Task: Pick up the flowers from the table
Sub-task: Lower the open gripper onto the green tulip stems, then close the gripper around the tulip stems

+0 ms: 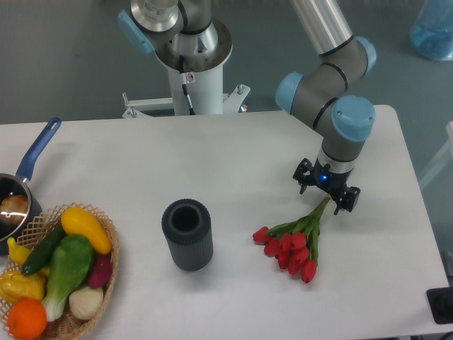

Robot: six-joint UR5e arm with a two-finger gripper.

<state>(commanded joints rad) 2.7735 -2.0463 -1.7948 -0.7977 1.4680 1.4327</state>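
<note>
The flowers [294, 248], a small bunch of red tulip buds with green stems, lie on the white table [233, 163] right of centre, buds toward the front. Their stems run up and to the right. My gripper [327, 188] points straight down over the stem ends. Its two black fingers [349, 199] stand apart on either side of the stems. The jaws look open and the stems pass between them. The wrist hides the fingertips and the very ends of the stems.
A dark ribbed cylinder [187, 234] stands upright left of the flowers. A wicker basket [64, 283] of coloured vegetables sits at the front left, with a blue-handled pan [21, 191] behind it. The arm's white base [192, 78] stands at the table's back edge.
</note>
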